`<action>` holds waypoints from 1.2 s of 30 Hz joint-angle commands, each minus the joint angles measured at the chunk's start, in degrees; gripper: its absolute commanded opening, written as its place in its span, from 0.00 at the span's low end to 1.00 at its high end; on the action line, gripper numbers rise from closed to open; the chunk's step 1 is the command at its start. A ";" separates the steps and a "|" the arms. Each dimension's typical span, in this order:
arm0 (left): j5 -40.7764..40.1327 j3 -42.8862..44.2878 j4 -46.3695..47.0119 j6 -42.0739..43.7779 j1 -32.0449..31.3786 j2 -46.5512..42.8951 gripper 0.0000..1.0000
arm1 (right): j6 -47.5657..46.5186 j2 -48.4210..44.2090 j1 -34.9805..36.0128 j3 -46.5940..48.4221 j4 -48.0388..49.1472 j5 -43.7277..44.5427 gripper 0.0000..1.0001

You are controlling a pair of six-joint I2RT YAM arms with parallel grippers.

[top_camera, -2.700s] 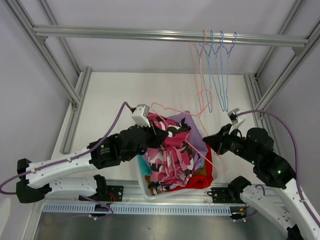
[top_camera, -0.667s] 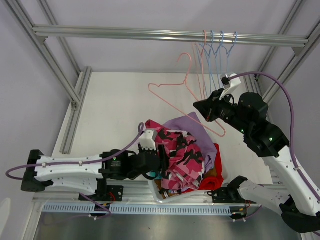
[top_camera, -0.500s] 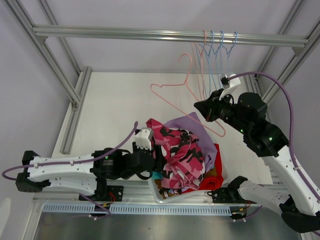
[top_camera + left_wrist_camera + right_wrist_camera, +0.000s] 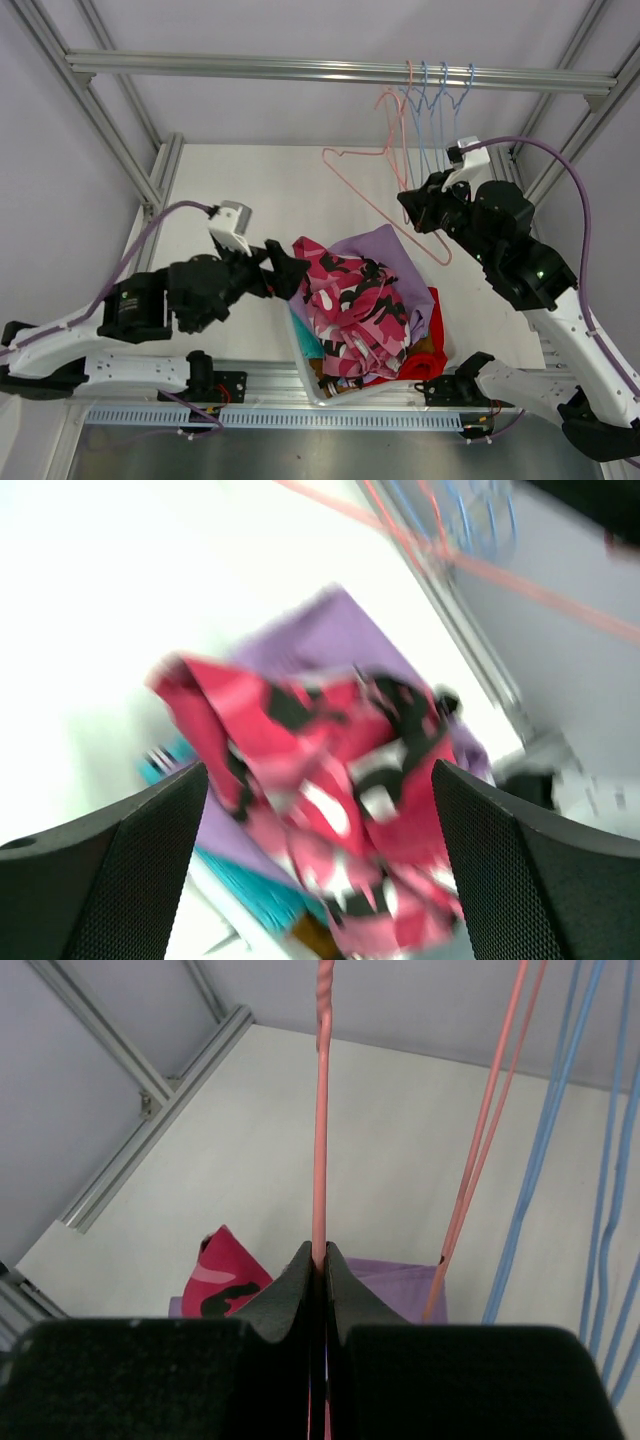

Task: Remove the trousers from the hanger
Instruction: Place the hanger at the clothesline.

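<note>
The pink camouflage cloth trousers [image 4: 355, 300] lie on the pile in the white plastic tub [image 4: 310, 380]. Beside the tub, the left pincer [image 4: 288, 268] is wide open and empty. Past the tub, the right pincer [image 4: 322, 1260] pinches the thin pink wire hanger [image 4: 322, 1110] tight. The hanger could slip out or catch on the blue wire hangers [image 4: 538, 1160]. No words can be read.

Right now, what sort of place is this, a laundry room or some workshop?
Probably a robot test bench, not a laundry: an aluminium rail hung with wire hangers, a white table, the right fingers pinching a pink hanger, and a heap of trousers.
</note>
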 commanded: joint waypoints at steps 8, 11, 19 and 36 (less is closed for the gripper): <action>1.95 -0.23 16.82 20.11 20.40 0.01 0.98 | -7.08 1.62 3.35 5.50 6.46 15.10 0.00; 2.38 -4.43 20.96 22.75 22.68 -0.16 0.99 | -9.09 3.47 5.02 6.55 7.68 18.53 0.00; 10.11 -12.10 25.46 21.27 33.59 -1.21 0.99 | -12.71 12.07 6.25 11.12 11.37 24.68 0.00; 12.76 -12.28 24.14 20.56 37.11 -3.23 1.00 | -9.99 22.89 3.00 11.66 19.99 26.62 0.00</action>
